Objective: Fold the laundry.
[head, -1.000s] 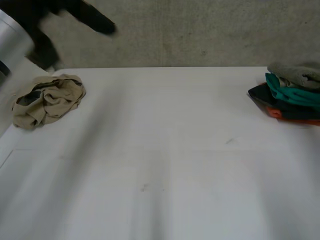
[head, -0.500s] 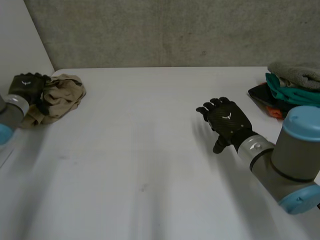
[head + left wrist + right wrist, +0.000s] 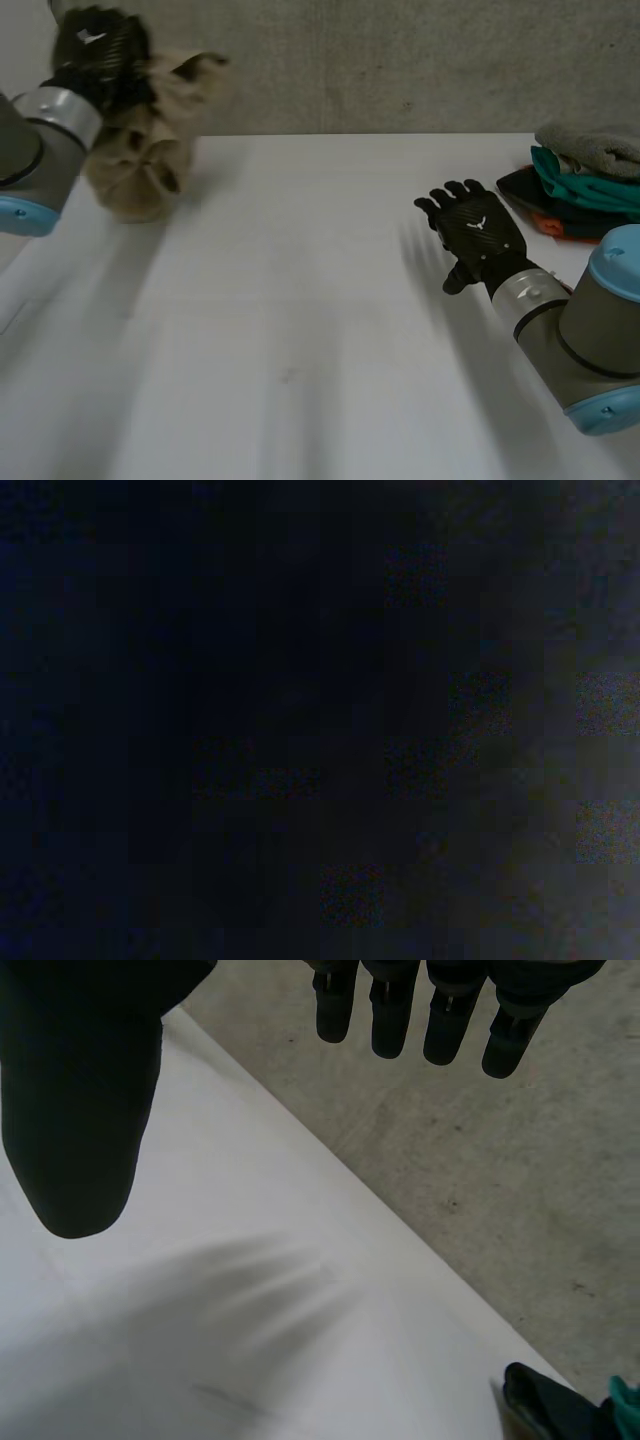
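Observation:
A crumpled beige garment [image 3: 150, 140] hangs in the air above the table's far left corner, bunched below my left hand [image 3: 98, 55], which is shut on its top. My right hand [image 3: 475, 232] hovers open over the right half of the white table [image 3: 300, 330], palm down, fingers straight and spread. In the right wrist view the fingertips [image 3: 400, 1015] of my right hand and its thumb [image 3: 75, 1110] are held apart with nothing between them, above the table.
A stack of folded laundry [image 3: 590, 190] in grey, teal, dark and orange lies at the table's far right edge; its corner [image 3: 560, 1405] lies beyond my right hand. A grey concrete wall [image 3: 400, 60] runs behind the table.
My left hand has closed on the beige garment and lifted it off the table, up and slightly right. The right hand has drifted a little to the right.

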Tool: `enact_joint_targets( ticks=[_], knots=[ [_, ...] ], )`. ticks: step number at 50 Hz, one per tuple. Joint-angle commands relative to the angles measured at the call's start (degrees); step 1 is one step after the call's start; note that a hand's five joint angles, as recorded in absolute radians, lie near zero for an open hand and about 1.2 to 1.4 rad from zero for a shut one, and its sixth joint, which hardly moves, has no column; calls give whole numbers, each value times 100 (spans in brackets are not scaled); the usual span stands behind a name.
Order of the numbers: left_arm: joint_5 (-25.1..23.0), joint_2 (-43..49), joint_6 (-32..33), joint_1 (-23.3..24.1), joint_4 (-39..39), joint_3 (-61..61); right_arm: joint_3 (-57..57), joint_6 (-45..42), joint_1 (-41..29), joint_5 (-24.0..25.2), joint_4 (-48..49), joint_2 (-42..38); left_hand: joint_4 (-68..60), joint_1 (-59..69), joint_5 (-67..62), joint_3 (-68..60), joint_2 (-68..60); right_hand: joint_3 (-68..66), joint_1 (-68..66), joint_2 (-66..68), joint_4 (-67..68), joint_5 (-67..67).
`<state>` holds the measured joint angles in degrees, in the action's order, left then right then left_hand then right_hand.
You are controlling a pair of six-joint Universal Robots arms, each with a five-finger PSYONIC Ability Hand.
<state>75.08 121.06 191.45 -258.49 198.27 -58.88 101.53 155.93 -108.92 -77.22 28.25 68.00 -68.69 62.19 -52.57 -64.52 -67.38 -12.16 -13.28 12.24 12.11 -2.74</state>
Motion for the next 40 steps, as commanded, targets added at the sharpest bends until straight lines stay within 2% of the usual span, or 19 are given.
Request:
enact_joint_targets(
  ticks=[1,6,7,8,10,12,15,19,20,23,24,26,27,32,40],
  knots=[
    [-327,-672,-47,1596,89,-1439,7,25,177,-179,23,196,-1131,1781,-1743,-1548,-1262,216,328,-224,-211,274],
    [-336,13,155,2600,63,-1916,-150,174,432,-600,-3,275,-933,1583,-1545,-1350,-1064,216,328,-224,-211,274],
    [-327,162,207,2732,45,-1925,-186,209,467,-688,-12,266,119,532,-494,-299,-12,216,328,-224,-211,274],
    [-292,433,304,2995,-86,-1925,-221,253,503,-776,-38,258,2860,-2210,2247,2443,2729,216,328,-224,-211,274],
    [-266,576,392,3111,-262,-1908,-344,376,625,-1030,-117,258,4444,-3794,3831,4027,4313,216,328,-224,-211,274],
    [-178,498,619,3260,-629,-1908,-423,446,687,-1145,-205,266,5869,-5219,5257,5452,5738,216,328,-224,-211,274],
    [-29,217,814,3253,-895,-1943,-538,552,758,-1234,-460,310,5869,-5219,5257,5452,5738,216,328,-224,-211,274],
    [375,-512,894,2840,-939,-2118,-582,570,705,-1137,-811,512,5869,-5219,5257,5452,5738,216,328,-224,-211,274],
    [498,-827,850,2604,-905,-2232,-591,561,670,-1111,-899,556,5869,-5219,5257,5452,5738,216,328,-224,-211,274],
    [604,-1242,745,2234,-869,-2443,-617,587,512,-1023,-1277,802,5869,-5219,5257,5452,5738,216,328,-224,-211,274],
    [587,-1478,631,1980,-869,-2592,-626,605,477,-997,-1400,863,5869,-5219,5257,5452,5738,216,328,-224,-211,274],
    [526,-1664,507,1751,-887,-2759,-652,684,345,-935,-1795,1013,5869,-5219,5257,5452,5738,216,328,-224,-211,274],
    [404,-1821,394,1497,-921,-2934,-670,719,284,-892,-1944,1040,5869,-5219,5257,5452,5738,216,328,-224,-211,274],
    [-62,-1964,243,915,-1132,-3418,-732,754,-251,-654,-3094,1101,5869,-5219,5257,5452,5738,216,328,-224,-211,274],
    [-590,-1832,217,247,-1221,-3946,-381,623,-1262,-689,-2861,1285,5869,-5219,5257,5452,5738,216,328,-224,-211,274]
  ],
)
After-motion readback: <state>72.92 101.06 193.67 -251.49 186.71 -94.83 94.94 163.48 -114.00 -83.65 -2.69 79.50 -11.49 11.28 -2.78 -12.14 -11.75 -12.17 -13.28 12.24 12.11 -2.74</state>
